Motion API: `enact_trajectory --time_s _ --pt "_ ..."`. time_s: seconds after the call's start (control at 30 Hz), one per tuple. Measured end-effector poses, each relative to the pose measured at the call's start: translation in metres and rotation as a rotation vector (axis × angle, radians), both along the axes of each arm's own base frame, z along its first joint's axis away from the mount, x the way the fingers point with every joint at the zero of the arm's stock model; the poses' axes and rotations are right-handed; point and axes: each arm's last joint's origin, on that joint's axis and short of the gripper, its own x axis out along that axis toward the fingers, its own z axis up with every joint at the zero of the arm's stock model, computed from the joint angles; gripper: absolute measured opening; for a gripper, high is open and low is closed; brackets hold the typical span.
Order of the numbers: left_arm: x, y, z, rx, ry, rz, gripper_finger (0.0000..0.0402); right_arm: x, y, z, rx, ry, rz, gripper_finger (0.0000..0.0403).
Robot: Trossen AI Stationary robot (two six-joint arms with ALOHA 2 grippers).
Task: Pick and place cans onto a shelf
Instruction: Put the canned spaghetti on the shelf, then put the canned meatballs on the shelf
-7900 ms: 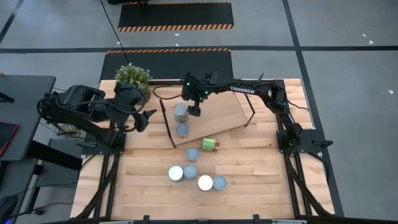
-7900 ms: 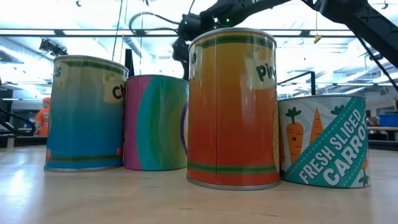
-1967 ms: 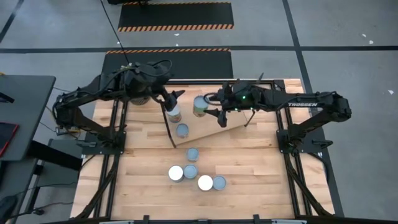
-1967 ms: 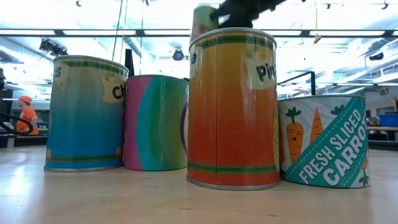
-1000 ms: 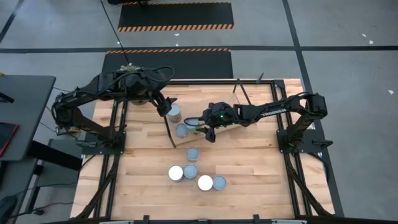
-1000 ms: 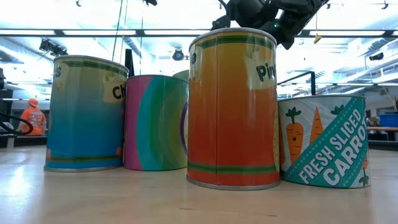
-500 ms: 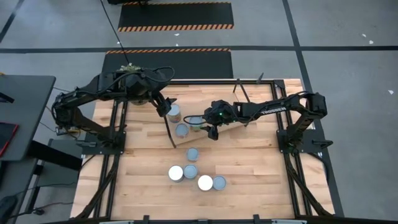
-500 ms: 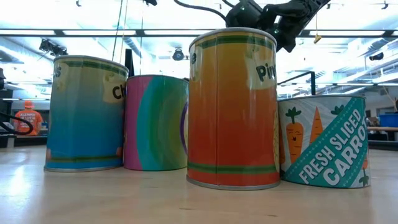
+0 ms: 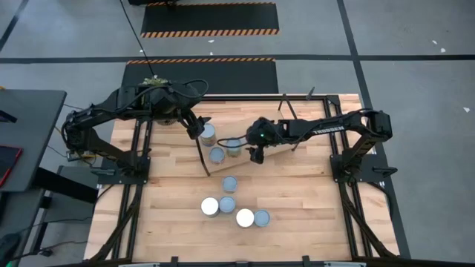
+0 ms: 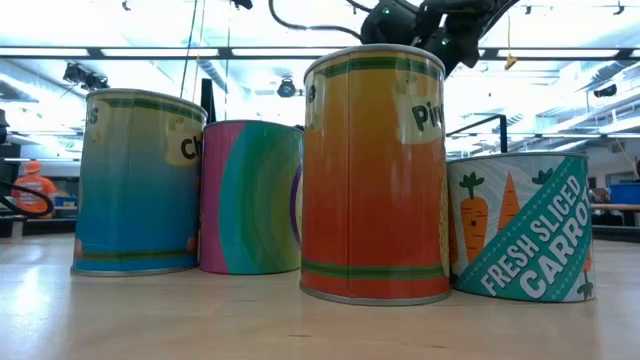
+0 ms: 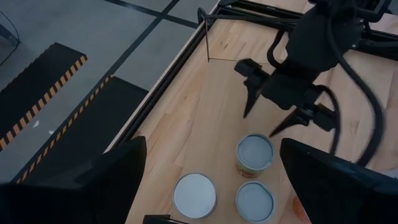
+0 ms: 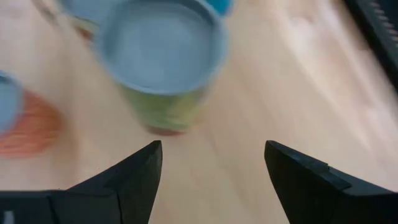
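The shelf (image 9: 271,132) lies on the table at the back, and three cans stand on its left part: a white-topped can (image 9: 208,133), a blue-grey-topped can (image 9: 217,155) and a green-label can (image 9: 234,146). My right gripper (image 9: 251,153) is open just to the right of the green-label can (image 12: 158,56), which stands apart from its fingers. My left gripper (image 9: 198,127) is open and empty high above the shelf and its cans. Several more cans (image 9: 230,183) stand on the tabletop nearer the front.
A group of cans (image 9: 245,217) stands at the table's middle front and fills the low view (image 10: 375,170). A potted plant (image 9: 152,87) stands at the far left corner, behind my left arm. The shelf's right part (image 9: 286,126) is bare wood.
My right gripper has drawn back a little toward the table's right edge, away from the green-label can. The can stays upright on the shelf beside the two other cans.
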Motion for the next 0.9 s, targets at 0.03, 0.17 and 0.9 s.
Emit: enact_trajectory --time_s 0.03,0.17,0.9 --pt "0.0 0.0 0.0 0.0 0.0 0.0 0.0375 -0.001 -0.001 0.0 -0.019 0.008 -0.018 0.0289" --pt "0.0 0.0 0.0 0.0 -0.001 0.0 0.0375 0.001 -0.003 -0.003 -0.042 0.015 -0.033 0.0289" --pt "0.0 -0.004 0.002 -0.115 -0.054 -0.08 0.0375 0.006 0.002 0.019 0.011 -0.004 -0.031 0.0286"
